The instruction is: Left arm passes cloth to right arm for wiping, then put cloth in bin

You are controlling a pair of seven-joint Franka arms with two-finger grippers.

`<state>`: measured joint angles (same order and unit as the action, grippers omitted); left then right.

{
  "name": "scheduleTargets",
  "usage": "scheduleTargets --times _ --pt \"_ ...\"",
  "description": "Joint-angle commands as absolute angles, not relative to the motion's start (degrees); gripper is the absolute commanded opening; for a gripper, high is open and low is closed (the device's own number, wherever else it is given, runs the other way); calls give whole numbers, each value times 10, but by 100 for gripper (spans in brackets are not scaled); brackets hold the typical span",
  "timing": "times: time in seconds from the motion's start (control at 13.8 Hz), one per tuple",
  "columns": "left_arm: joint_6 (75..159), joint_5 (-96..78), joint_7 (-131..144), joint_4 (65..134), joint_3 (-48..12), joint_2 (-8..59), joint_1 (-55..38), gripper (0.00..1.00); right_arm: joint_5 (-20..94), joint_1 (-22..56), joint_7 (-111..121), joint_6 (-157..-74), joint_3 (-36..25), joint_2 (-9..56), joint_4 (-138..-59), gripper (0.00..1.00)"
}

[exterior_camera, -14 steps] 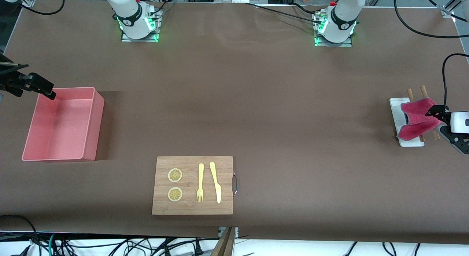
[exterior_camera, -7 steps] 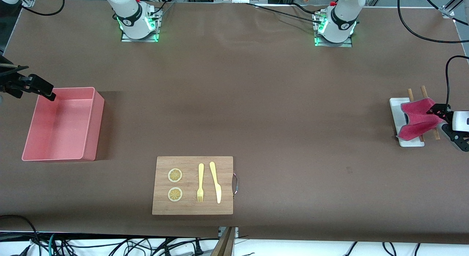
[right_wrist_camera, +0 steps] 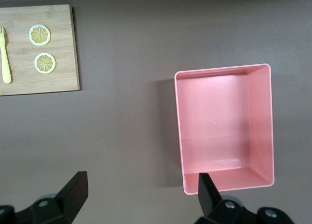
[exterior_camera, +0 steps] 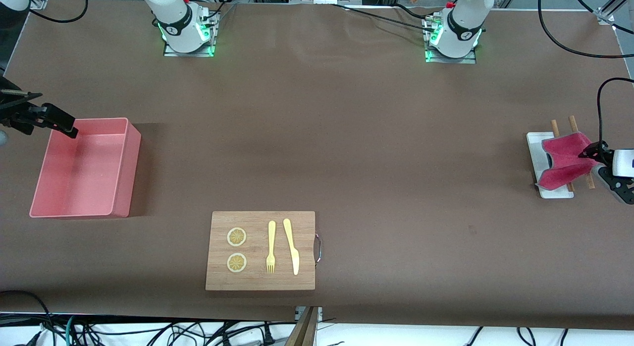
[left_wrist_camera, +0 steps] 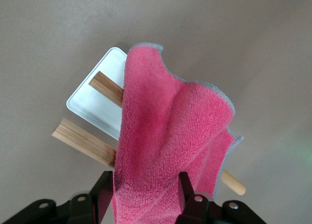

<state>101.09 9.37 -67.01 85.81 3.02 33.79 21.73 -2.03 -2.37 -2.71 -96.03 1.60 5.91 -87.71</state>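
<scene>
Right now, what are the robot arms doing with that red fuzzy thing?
The left gripper is closing on the cloth, which hangs over the wooden sticks above the small white tray at the left arm's end of the table. The right gripper waits open above the table beside the empty pink bin. On the wooden board, nearer the front camera, lie two lemon slices, a fork and a knife. No handover yet.

Table [exterior_camera: 346,138]: brown, under my arms.
On it: bin [exterior_camera: 81,207] toward my right arm's end; wooden board [exterior_camera: 260,279] nearest the front camera; white tray [exterior_camera: 537,143] toward my left arm's end.
</scene>
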Motion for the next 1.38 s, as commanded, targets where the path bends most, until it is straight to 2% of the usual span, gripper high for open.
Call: scheduleTargets --times 0.0,0.15,0.29,0.65,0.73,1.09,1.31 --pt "1004 98 -686 843 25 343 222 53 -11 -24 -27 -952 19 72 -870 100" --pt "1004 98 -686 842 25 342 223 53 -12 -22 -26 -947 22 74 -874 100" --pt "1004 98 -686 842 25 342 223 45 -13 -18 -25 -947 22 77 -882 100" --pt "1002 98 -684 841 25 341 222 4 -11 -19 -26 -931 21 101 -883 100" --pt "1001 98 -684 840 25 341 221 0 -11 -18 -32 -931 22 101 -883 100" --pt "999 99 -679 830 18 321 207 0 39 5 -118 -940 22 106 -879 100" --pt "952 93 -682 779 4 318 189 0 47 47 -173 -968 22 114 -878 100"
